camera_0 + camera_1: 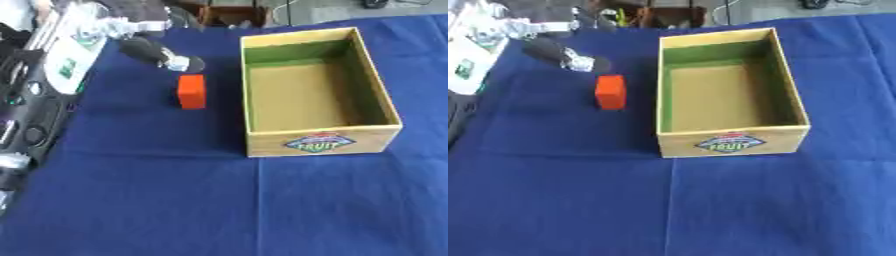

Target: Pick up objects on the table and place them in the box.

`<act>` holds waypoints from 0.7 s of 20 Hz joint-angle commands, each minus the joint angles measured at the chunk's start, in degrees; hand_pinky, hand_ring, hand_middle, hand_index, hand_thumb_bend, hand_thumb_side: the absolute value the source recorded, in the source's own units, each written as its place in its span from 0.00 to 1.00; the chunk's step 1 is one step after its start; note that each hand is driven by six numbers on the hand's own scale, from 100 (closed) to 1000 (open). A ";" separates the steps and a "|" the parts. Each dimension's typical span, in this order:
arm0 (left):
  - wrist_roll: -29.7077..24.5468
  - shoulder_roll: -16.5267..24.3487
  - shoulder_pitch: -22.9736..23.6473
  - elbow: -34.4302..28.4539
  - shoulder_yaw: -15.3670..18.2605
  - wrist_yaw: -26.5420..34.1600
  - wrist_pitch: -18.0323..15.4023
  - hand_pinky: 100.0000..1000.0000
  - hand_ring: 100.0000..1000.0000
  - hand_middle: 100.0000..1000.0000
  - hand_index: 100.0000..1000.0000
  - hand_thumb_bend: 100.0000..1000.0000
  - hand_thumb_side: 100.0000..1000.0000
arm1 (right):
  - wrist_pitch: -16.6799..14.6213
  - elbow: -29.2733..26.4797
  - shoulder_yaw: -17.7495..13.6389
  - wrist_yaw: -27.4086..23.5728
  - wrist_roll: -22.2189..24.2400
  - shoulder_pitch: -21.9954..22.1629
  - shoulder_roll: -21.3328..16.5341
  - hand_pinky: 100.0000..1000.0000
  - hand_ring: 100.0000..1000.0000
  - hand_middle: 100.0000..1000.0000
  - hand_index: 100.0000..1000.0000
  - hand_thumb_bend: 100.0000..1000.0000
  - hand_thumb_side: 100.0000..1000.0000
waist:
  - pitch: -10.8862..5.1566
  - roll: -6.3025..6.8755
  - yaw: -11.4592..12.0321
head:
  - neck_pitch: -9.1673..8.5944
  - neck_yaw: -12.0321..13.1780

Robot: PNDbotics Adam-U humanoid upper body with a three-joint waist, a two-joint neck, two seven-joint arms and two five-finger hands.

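An orange block (192, 91) stands on the blue tablecloth (219, 200), a little left of the wooden box (320, 141). The box is open at the top, shows a bare brown floor and green inner walls, and carries a coloured label (731, 142) on its front wall. My left hand (163, 55) reaches in from the upper left. Its black fingers (566, 56) stretch out straight, and their tips hang just above and behind the block without touching it. Nothing is held. My right hand shows in neither view.
My left arm's black and silver parts (26, 115) run down the left edge of the left eye view, beside a white cover with a green mark (70, 62). Dark clutter (223, 12) lies beyond the table's far edge.
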 commanded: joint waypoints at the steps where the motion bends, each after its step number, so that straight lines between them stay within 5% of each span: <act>1: -5.23 -0.04 -2.15 3.54 -0.06 -2.11 -6.68 0.75 0.92 0.98 1.00 0.51 1.00 | -0.04 -0.84 0.25 0.59 0.47 -0.31 -0.73 0.79 0.95 0.69 0.95 0.00 0.98 | -0.82 -0.11 -0.06 | -0.90 0.14; 6: -5.23 -1.23 -3.79 8.94 -0.76 -5.74 -9.04 0.74 0.92 1.00 1.00 0.54 1.00 | 0.08 -0.84 0.48 0.87 0.81 -0.28 -0.60 0.79 0.95 0.69 0.95 0.00 0.98 | -0.57 -0.11 -0.32 | -1.26 0.18; 14: -5.23 -3.10 -5.17 16.03 -0.77 -12.48 -11.28 0.72 0.90 0.97 1.00 0.50 0.86 | 0.27 -0.84 0.60 1.28 1.07 -0.19 -0.34 0.79 0.95 0.68 0.94 0.00 0.98 | -0.35 -0.15 -0.59 | -1.48 0.41</act>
